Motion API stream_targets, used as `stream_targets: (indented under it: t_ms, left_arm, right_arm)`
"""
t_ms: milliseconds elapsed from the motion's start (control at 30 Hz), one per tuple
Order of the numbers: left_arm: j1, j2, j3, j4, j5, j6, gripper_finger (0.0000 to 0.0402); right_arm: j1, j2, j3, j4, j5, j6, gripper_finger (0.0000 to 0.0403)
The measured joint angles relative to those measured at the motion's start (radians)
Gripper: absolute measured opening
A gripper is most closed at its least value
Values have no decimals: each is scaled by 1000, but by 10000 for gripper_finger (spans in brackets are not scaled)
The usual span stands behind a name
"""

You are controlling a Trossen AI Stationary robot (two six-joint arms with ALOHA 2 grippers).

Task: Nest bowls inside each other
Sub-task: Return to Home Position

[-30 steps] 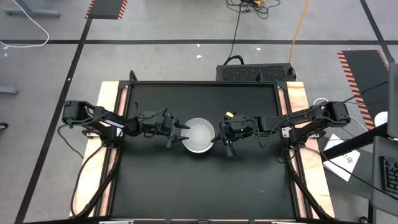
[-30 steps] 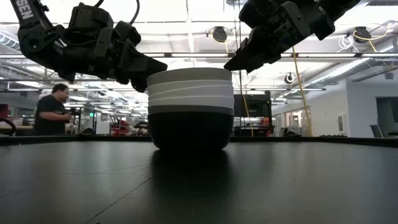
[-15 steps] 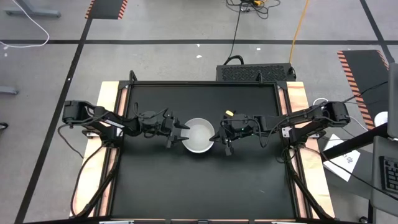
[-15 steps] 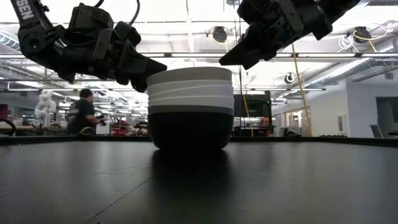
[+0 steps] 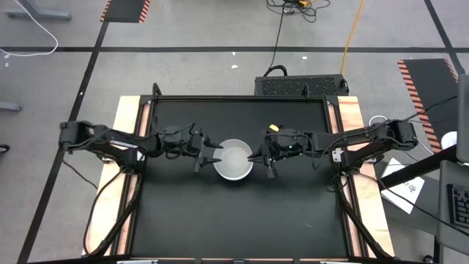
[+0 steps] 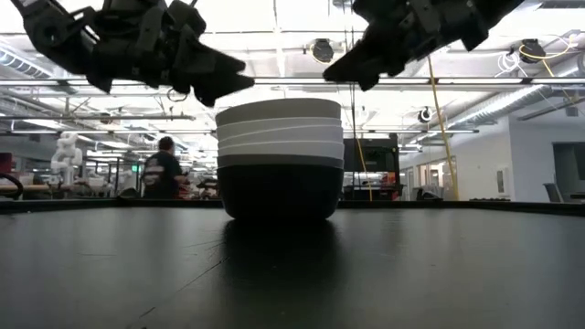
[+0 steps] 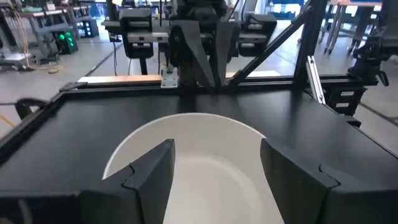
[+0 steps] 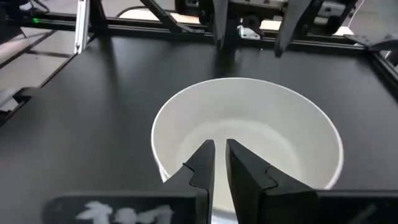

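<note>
The nesting looks finished: every bowl that shows sits in one stack (image 5: pixel 234 160) on the table (image 5: pixel 234 220). From the low view the stack (image 6: pixel 280 155) is black at the base, with a dark grey band above and white rims on top. No loose bowl shows anywhere, so by this judgement nothing is left but to take both arms away. The left claw (image 5: pixel 210 155) hangs with the stack just ahead of its tips and below them. In the low view it (image 6: pixel 227 82) is above the top rim and clear of it. Its fingers (image 7: pixel 152 177) stand wide apart and hold nothing, and the top bowl (image 7: pixel 205 155) shows beyond and between them. The right claw (image 5: pixel 258 156) faces it from the far side of the stack, also above the rim (image 6: pixel 340 71) and touching nothing. Its fingers (image 8: pixel 202 165) are drawn almost together, with only a thin slit between, and they grip nothing. The white bowl (image 8: pixel 249 124) lies just ahead of and under them
</note>
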Motion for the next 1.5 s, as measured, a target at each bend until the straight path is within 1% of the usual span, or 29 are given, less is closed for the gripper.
stream_targets:
  t_ms: [133,267,400,600,700,833,1033,1133,1300,1500]
  left_arm:
    - [-8,-105,5,-105,-8,57,239]
    - [-13,-212,5,-261,-12,117,239]
    - [-12,-318,5,-396,-63,96,239]
    - [-13,-478,5,-529,-68,78,239]
    - [-13,-548,5,-578,-72,61,239]
    - [-13,-624,-30,-581,-72,35,239]
    - [-13,-716,-127,-564,-79,0,239]
    - [-13,-764,-191,-523,-89,-21,239]
    - [-13,-858,-256,-518,-98,-32,239]
    - [-13,-970,-321,-547,-97,-55,239]
  right_arm:
    - [1,-59,0,-23,0,3,33]
    - [1,-112,1,-61,1,15,34]
    - [1,-166,0,-108,2,31,34]
    - [1,-247,-1,-173,2,32,34]
    - [1,-299,-37,-169,3,45,34]
    - [1,-392,-130,-117,6,72,34]
    - [1,-557,-297,10,12,110,34]
    - [2,-629,-351,0,39,127,34]
    - [2,-717,-400,-59,84,147,34]
    - [2,-791,-467,-73,87,168,34]
